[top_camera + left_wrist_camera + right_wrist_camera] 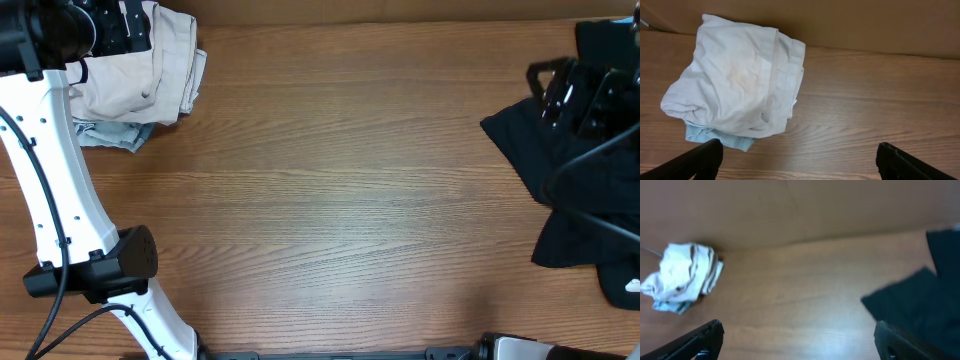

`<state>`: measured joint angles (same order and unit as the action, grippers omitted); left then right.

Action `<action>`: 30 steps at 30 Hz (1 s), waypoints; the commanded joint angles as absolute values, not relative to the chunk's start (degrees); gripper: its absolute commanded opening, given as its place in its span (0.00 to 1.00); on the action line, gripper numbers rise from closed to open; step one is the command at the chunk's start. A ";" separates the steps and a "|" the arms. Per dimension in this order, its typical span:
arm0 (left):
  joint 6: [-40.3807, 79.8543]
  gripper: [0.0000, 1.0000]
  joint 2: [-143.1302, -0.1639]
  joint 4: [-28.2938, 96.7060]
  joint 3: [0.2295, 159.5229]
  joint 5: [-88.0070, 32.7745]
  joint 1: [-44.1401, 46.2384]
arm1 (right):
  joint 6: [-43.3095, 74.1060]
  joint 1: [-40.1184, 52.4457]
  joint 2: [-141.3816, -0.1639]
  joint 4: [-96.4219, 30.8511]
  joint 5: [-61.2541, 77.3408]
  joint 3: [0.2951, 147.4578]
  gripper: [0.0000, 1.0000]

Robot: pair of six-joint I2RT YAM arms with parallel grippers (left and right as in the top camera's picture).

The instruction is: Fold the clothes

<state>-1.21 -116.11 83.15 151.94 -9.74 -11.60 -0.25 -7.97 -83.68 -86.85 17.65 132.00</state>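
Observation:
A folded cream garment [140,70] lies on a folded light blue one [110,135] at the table's far left corner. Both show in the left wrist view, cream [735,80] over blue [720,137]. My left gripper [800,160] is open and empty, hovering high above this stack. A crumpled black garment [570,190] lies at the right edge of the table. My right gripper [797,340] is open and empty above the black cloth's [920,305] edge. The right wrist view is blurred and also shows the cream stack [682,277] far off.
The wooden table [340,190] runs between the two piles. A brown cardboard wall [865,22] stands along the table's back edge. The left arm's white link and black joint [110,265] stand over the front left of the table.

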 commanded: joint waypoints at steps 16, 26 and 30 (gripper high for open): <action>-1.08 1.00 -115.02 83.15 152.03 -10.52 -11.60 | -8.80 5.23 -47.99 -29.58 11.20 64.12 1.00; -1.08 1.00 -115.02 83.15 152.03 -10.52 -11.60 | 2.76 0.89 -20.03 -15.68 11.62 26.63 1.00; -1.08 1.00 -115.02 83.15 152.03 -10.52 -11.60 | 3.05 0.21 -12.08 -14.61 11.60 17.28 1.00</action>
<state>-1.21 -116.11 83.18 151.92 -9.89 -11.60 0.32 0.56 -16.49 -15.38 11.73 22.02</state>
